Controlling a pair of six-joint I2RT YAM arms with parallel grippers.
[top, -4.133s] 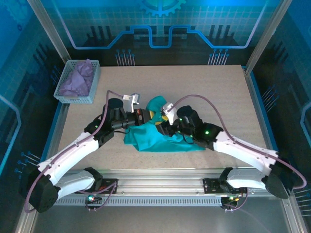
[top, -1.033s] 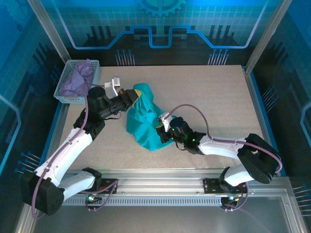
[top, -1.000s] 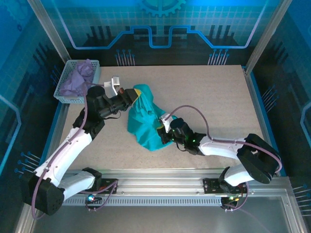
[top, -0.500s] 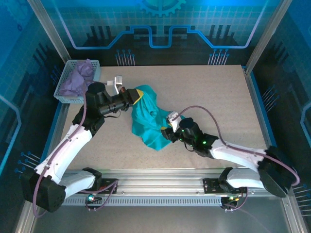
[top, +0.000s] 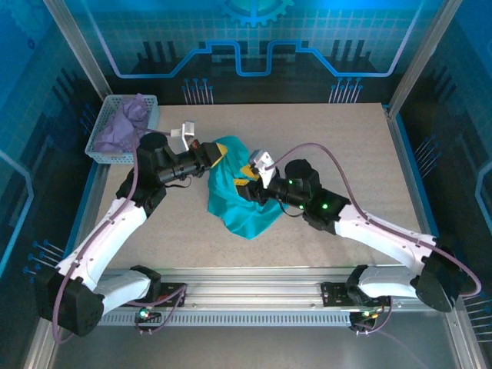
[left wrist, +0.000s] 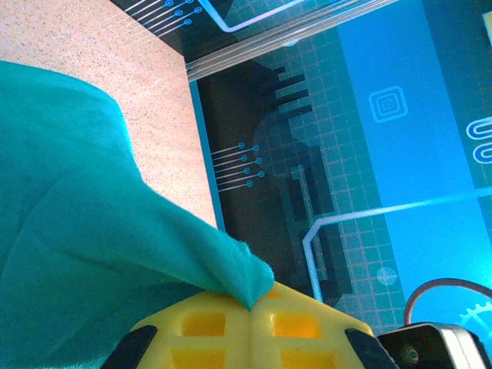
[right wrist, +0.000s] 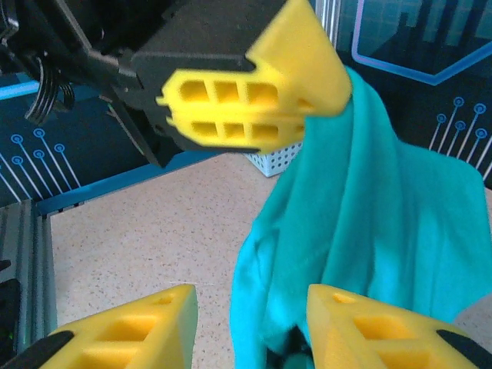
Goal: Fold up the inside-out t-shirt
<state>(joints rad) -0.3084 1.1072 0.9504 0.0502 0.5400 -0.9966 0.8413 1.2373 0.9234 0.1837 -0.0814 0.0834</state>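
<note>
At the upper left of the overhead frame we see a pale blue plastic mesh basket (top: 115, 157) holding a crumpled lavender-purple cloth (top: 123, 127), well apart from the work and no part of it

Just right of the basket, the left gripper (top: 217, 152) is clenched on a corner of the plain teal-green fabric t-shirt (top: 234, 207). In the left wrist view the cloth is pinched where the yellow fingers meet. We judge that this hold lifts the upper end of the garment so the rest drapes down and its edges hang free

The t-shirt sits left of centre in the overhead frame, its top raised and its lower part bunched on the beige speckled tabletop (top: 346, 146)

Right of the fabric, the right gripper (top: 247, 171) faces the hanging cloth with its fingers parted, grasping nothing. In the right wrist view the drape hangs just beyond the gap. We take it to be lined up for a second hold, so the two arms can stretch the t-shirt flat before folding
</note>
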